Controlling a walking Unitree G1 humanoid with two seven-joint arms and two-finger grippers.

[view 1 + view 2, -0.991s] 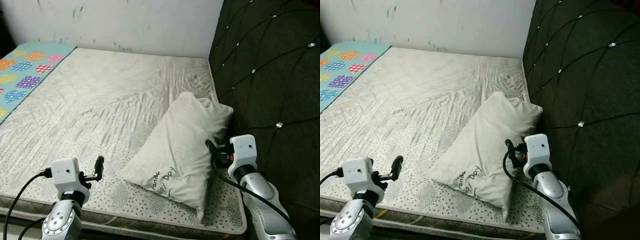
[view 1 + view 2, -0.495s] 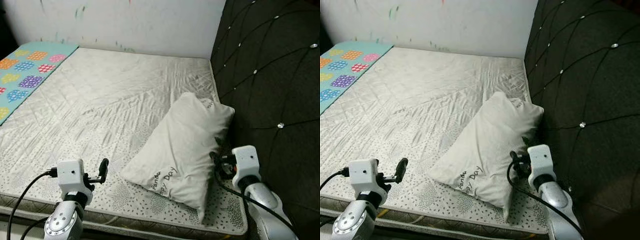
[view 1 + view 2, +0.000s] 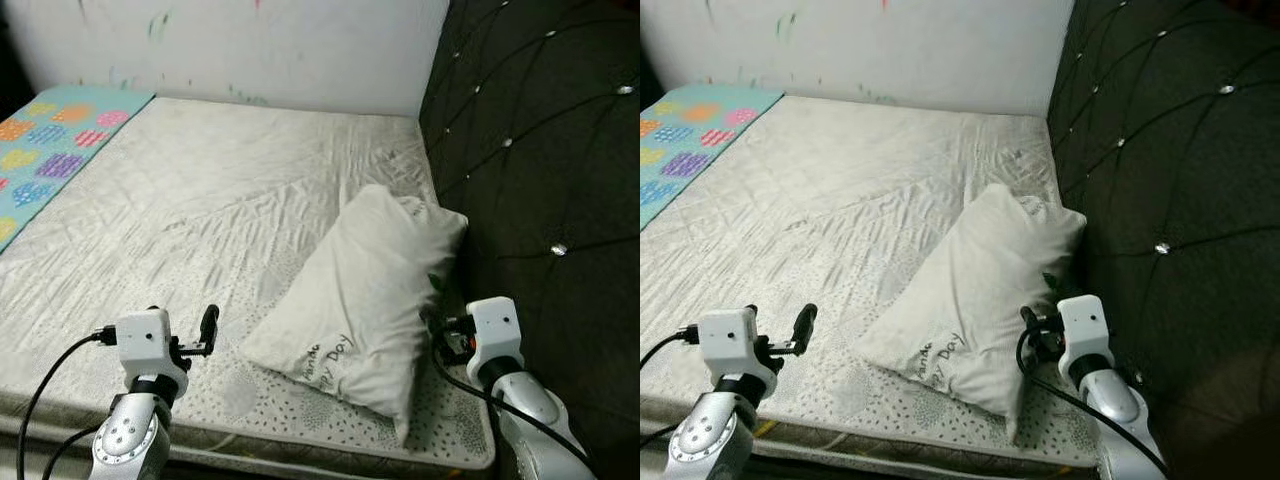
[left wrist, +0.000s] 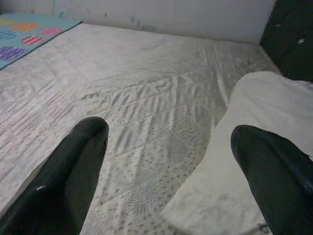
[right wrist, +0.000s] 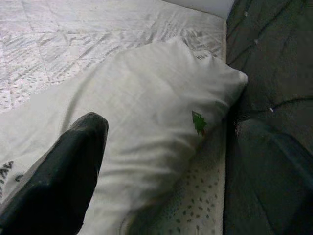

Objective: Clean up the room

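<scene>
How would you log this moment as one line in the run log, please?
pillow on mattress by headboard | left gripper open, left of pillow | right gripper open at pillow's headboard side

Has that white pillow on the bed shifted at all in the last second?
No. The pillow lies in the same spot, its top corner against the dark headboard; the slight shift of the picture is the camera's.

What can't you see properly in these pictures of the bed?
- The words on the pillow: small and partly folded under its edge in the eye views, so not fully readable.
- The blanket: cut off by the left edge.
- The right gripper: one finger is hidden behind its own body in the eye views.
- The headboard: cut off by the top and right edges.
- The left gripper is open beside the pillow.
</scene>
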